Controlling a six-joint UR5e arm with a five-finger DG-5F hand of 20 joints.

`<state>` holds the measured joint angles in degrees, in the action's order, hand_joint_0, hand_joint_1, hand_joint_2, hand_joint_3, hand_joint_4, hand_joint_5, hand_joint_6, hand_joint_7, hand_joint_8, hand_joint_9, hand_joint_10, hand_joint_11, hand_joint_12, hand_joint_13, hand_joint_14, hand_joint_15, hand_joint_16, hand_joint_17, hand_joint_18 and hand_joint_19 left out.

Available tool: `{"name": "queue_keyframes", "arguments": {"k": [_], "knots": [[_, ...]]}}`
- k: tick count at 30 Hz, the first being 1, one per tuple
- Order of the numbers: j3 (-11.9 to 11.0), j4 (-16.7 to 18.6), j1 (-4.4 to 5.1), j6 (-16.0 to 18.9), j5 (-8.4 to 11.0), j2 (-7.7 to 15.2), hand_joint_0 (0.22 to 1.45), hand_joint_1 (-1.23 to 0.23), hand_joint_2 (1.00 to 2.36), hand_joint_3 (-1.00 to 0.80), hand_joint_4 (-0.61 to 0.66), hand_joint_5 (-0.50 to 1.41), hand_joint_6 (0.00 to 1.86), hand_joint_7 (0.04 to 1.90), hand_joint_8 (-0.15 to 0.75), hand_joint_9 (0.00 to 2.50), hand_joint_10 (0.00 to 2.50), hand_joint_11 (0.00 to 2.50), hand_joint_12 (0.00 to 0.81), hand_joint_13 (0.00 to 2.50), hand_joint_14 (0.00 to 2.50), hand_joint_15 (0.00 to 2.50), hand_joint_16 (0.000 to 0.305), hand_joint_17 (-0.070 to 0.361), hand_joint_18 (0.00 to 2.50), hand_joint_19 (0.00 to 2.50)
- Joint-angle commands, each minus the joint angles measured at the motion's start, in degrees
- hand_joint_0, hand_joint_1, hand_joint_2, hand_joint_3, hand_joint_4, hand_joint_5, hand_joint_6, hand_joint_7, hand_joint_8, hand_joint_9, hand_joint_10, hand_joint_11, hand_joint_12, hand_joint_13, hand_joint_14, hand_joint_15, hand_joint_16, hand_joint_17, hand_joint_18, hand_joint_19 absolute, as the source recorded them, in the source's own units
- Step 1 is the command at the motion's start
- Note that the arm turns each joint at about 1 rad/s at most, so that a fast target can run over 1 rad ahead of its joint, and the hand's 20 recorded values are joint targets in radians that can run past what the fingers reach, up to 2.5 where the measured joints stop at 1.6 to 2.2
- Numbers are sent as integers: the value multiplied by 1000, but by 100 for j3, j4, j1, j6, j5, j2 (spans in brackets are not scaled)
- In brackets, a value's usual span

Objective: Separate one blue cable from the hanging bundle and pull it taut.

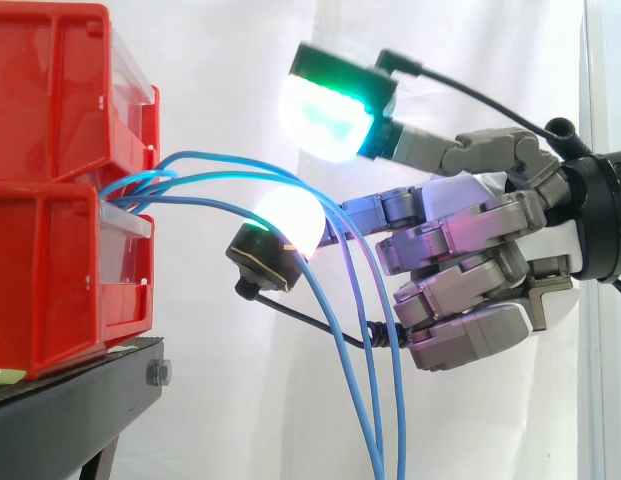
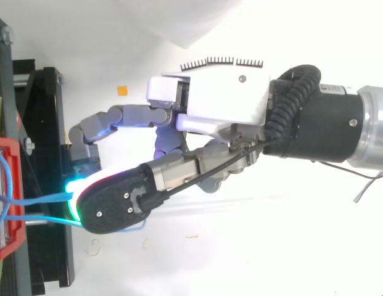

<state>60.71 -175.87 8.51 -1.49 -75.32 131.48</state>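
- Blue cables (image 1: 375, 400) spill from the gap between two stacked red bins (image 1: 60, 100). They arch out to the right and hang straight down past the lower edge of the side view.
- From the top view, the same cables (image 2: 37, 200) run from the bin's front out under the hand's lit fingertip.
- The hand (image 1: 470, 270) reaches in from the right and grips nothing. Its two leading digits are spread wide apart and the rest are folded toward the palm.
- One fingertip, the white-lit pad (image 1: 290, 220), is pushed in among the cables. The upper strands appear to loop over it while the lowest crosses in front of it.
- The green-lit pad (image 1: 325, 110) is poised well above the bundle, clear of every strand.
- Lower down, the hanging cables cross in front of the folded fingers.
- The bins sit on a black stand (image 1: 70, 400), with a white curtain (image 1: 220, 60) behind.
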Motion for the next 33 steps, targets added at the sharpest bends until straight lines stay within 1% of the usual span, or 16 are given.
{"name": "queue_keyframes", "arguments": {"k": [1, 2, 5, 11, 18, 20, 21, 22, 23, 24, 25, 26, 27, 28, 29, 33], "knots": [[2, 0, 2, 0, 0, 0, 690, -597, 1000, -500, -23, 143, 517, 1293, 155, 2299, 591, 2294, 306, 1368, 1564, 1157, 43, 96, 1375, 1455], [2, 0, 2, 0, 0, 0, 716, -651, 1000, -500, -30, 146, 508, 1316, 156, 2299, 592, 2294, 301, 1371, 1559, 1182, 43, 97, 1387, 1454], [2, 0, -7, 0, 0, 0, 762, -714, 1003, -473, -33, 149, 500, 1345, 157, 2306, 605, 2288, 314, 1385, 1587, 1161, 43, 97, 1394, 1462], [2, 0, 2, 0, 0, 0, 786, -747, 1012, -368, -28, 149, 500, 1342, 158, 2305, 619, 2310, 308, 1363, 1664, 1114, 44, 99, 1385, 1486], [2, 0, -7, 0, 0, 0, 790, -788, 1016, -317, -70, 149, 501, 1345, 179, 2282, 669, 2288, 315, 1346, 1687, 1117, 45, 101, 1372, 1485], [11, 0, -7, 0, 0, 0, 792, -876, 1013, -347, -87, 149, 501, 1349, 181, 2269, 696, 2274, 321, 1347, 1660, 1122, 45, 101, 1375, 1471], [11, 0, 2, 0, 0, 0, 789, -959, 1007, -414, -88, 148, 500, 1355, 174, 2257, 720, 2259, 319, 1357, 1610, 1157, 45, 102, 1385, 1460], [11, 0, -7, 0, 0, 0, 784, -981, 1004, -453, -85, 148, 500, 1352, 176, 2250, 731, 2268, 318, 1358, 1588, 1180, 45, 102, 1388, 1446], [11, 0, -7, 0, 0, 0, 732, -1041, 1000, -500, -67, 143, 511, 1317, 183, 2243, 752, 2248, 316, 1357, 1556, 1212, 46, 104, 1391, 1437], [11, 0, 2, 0, 0, 0, 662, -1043, 1000, -500, -49, 139, 523, 1292, 175, 2241, 757, 2242, 326, 1360, 1561, 1192, 46, 104, 1387, 1439], [11, 0, 2, 0, 0, 0, 621, -1026, 1000, -500, -42, 137, 529, 1275, 174, 2240, 763, 2233, 316, 1356, 1555, 1209, 47, 105, 1388, 1437], [11, 0, 2, 0, 0, 0, 528, -976, 1000, -500, -20, 141, 523, 1290, 183, 2264, 727, 2217, 333, 1377, 1572, 1163, 51, 115, 1420, 1417], [11, 0, 2, 0, 0, 0, 498, -936, 1000, -500, -10, 143, 519, 1304, 186, 2282, 684, 2260, 342, 1387, 1581, 1150, 54, 122, 1443, 1399], [11, 0, -7, 0, 0, 0, 457, -865, 1000, -500, 1, 149, 506, 1331, 194, 2312, 631, 2256, 361, 1410, 1590, 1120, 58, 131, 1482, 1373], [11, 0, 2, 0, 0, 0, 430, -719, 1000, -500, 16, 153, 500, 1345, 200, 2347, 553, 2301, 373, 1431, 1596, 1091, 63, 141, 1496, 1287], [11, 0, 2, 0, 0, 0, 444, -448, 1000, -500, 18, 153, 501, 1353, 196, 2359, 528, 2296, 367, 1430, 1601, 1078, 61, 137, 1478, 1275]]}}
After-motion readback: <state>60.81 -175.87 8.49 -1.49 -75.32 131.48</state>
